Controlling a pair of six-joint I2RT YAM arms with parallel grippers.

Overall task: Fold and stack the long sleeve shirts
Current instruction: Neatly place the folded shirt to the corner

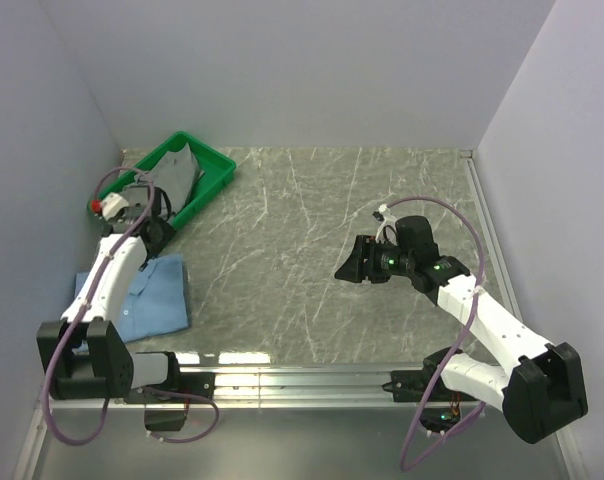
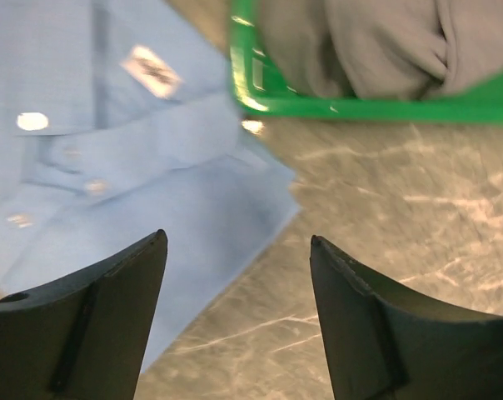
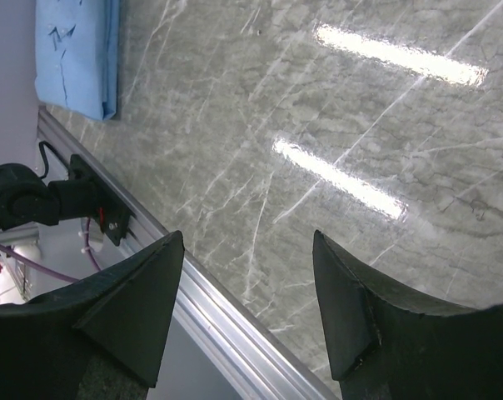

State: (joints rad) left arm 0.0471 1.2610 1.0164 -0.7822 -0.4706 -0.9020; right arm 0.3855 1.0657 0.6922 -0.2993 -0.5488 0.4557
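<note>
A folded light blue shirt [image 1: 147,298] lies on the table at the near left; its collar and white buttons show in the left wrist view [image 2: 110,150], and it shows far off in the right wrist view [image 3: 77,50]. My left gripper [image 1: 162,232] is open and empty [image 2: 237,242], hovering above the shirt's far right corner, beside the green bin [image 1: 217,172]. A grey garment [image 2: 376,46] lies in that bin [image 2: 360,107]. My right gripper [image 1: 347,268] is open and empty [image 3: 247,237] above the bare table's middle.
The green bin stands at the far left against the wall. A red-and-white part of my left arm's wrist shows near the left wall. An aluminium rail [image 1: 302,380] runs along the near edge. Walls close in left, back and right.
</note>
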